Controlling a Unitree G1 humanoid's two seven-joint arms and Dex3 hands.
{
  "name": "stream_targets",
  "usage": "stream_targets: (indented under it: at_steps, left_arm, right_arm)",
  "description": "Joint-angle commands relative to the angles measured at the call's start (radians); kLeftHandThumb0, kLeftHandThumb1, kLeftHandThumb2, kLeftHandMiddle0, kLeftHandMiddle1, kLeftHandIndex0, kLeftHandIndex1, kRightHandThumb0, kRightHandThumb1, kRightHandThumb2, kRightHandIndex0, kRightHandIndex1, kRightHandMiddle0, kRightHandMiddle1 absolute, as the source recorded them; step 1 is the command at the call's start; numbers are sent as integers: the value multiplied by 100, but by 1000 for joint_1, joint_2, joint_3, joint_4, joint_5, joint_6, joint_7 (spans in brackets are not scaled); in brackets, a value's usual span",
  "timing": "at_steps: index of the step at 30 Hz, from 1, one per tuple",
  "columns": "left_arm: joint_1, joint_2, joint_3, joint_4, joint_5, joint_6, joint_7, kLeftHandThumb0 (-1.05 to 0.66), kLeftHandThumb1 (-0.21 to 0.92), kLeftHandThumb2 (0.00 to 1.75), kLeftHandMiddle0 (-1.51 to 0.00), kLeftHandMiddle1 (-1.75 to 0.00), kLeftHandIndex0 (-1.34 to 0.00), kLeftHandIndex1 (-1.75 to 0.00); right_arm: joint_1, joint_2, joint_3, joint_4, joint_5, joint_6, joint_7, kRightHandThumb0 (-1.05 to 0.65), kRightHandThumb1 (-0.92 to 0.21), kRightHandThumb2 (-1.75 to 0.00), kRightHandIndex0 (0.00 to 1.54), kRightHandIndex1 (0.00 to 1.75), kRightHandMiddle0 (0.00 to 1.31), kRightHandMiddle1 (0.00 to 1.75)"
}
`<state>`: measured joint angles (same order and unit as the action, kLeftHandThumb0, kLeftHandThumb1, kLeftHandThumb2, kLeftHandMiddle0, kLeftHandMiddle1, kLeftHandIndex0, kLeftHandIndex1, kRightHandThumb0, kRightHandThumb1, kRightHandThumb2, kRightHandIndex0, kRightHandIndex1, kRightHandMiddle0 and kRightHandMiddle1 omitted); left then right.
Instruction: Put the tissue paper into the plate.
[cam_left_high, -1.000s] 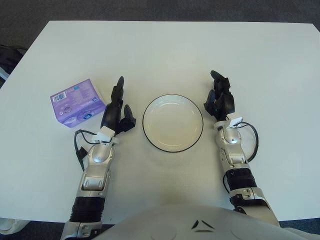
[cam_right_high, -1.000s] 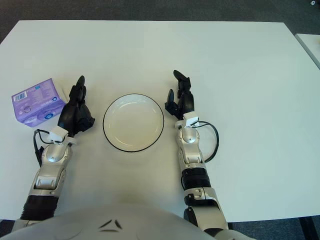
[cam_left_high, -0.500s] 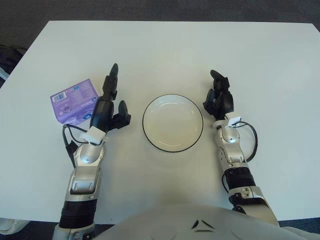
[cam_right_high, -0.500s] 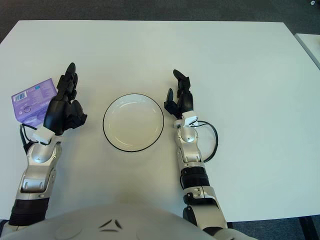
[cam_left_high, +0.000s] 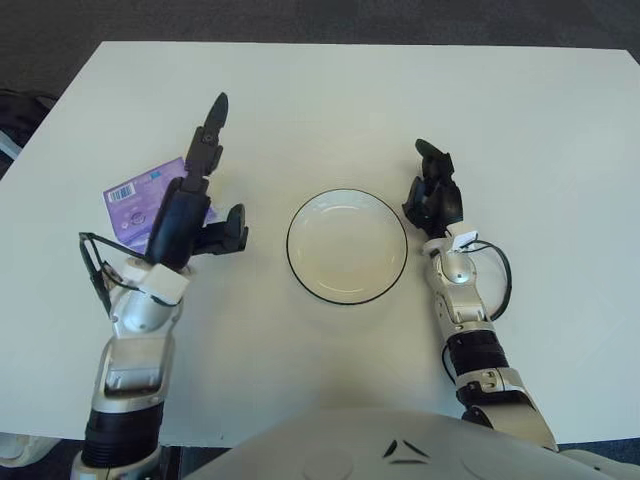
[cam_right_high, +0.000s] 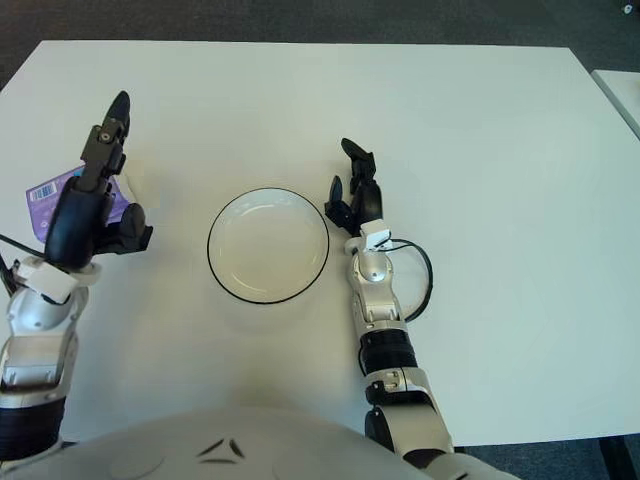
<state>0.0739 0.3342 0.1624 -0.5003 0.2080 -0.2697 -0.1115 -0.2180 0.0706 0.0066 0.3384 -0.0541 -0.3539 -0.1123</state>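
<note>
A purple tissue pack (cam_left_high: 134, 195) lies on the white table (cam_left_high: 350, 100) at the left, partly hidden behind my left hand. My left hand (cam_left_high: 195, 195) is raised above the table just right of the pack and overlapping it, fingers spread and holding nothing. A white plate (cam_left_high: 346, 245) with a dark rim sits at the centre with nothing in it. My right hand (cam_left_high: 433, 192) shows beside the plate's right rim, fingers relaxed and upright, holding nothing.
Dark floor (cam_left_high: 300, 15) surrounds the table on the far side. A dark object (cam_left_high: 15, 105) shows off the table's left edge. My torso (cam_left_high: 390, 445) fills the bottom of the view.
My left hand has lifted and moved left and forward, from beside the plate to over the tissue pack, with its fingers extended. The right hand has barely moved.
</note>
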Motion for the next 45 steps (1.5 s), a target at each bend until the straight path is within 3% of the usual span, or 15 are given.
stream_targets:
  at_steps: [1,5,12,17,22,27,30,34,40,45]
  left_arm:
    - [60,80,106,-46,76,-10,-19,-66,92,86,0,0,0,0]
    - [159,160,254,-113,176,7,-68,-67,92,83,0,0,0,0]
    - [109,292,301,-92,413,69,-107,-74,92,85,0,0,0,0]
    - [49,389,328,-82,423,132,-190,-78,92,88,0,0,0,0]
    - [68,450,377,-79,430,139,-243,-80,92,89,0,0,0,0]
    - [80,571,457,-14,494,124,-296,-84,92,89,0,0,0,0]
    - [81,610,464,25,540,117,-299,-91,92,87,0,0,0,0]
    - [100,660,460,39,521,108,-370,-100,92,80,0,0,0,0]
    - [106,675,451,14,516,135,-446,-104,92,74,0,0,0,0]
    - [37,727,388,-10,501,240,-607,-105,92,68,0,0,0,0]
  right_arm:
    - [68,13,1,86,9,37,5,-68,-92,-87,24,1,0,64]
    - [64,14,-1,103,9,30,8,-68,-92,-88,25,1,0,64]
    - [52,15,-5,133,7,20,10,-69,-92,-88,25,1,0,64]
    - [46,16,-6,148,8,12,11,-69,-92,-87,26,1,0,64]
    - [42,19,-6,158,8,8,10,-69,-92,-87,26,1,0,65]
    - [39,22,-4,162,5,7,9,-69,-92,-87,25,1,0,66]
    - [36,23,-3,164,3,7,7,-68,-92,-87,25,1,0,67]
    - [39,24,-4,163,1,8,2,-68,-92,-87,25,1,0,68]
    - [36,24,-7,172,2,8,0,-67,-92,-87,24,0,0,68]
    - [30,23,-10,181,7,6,5,-67,-92,-88,24,0,0,68]
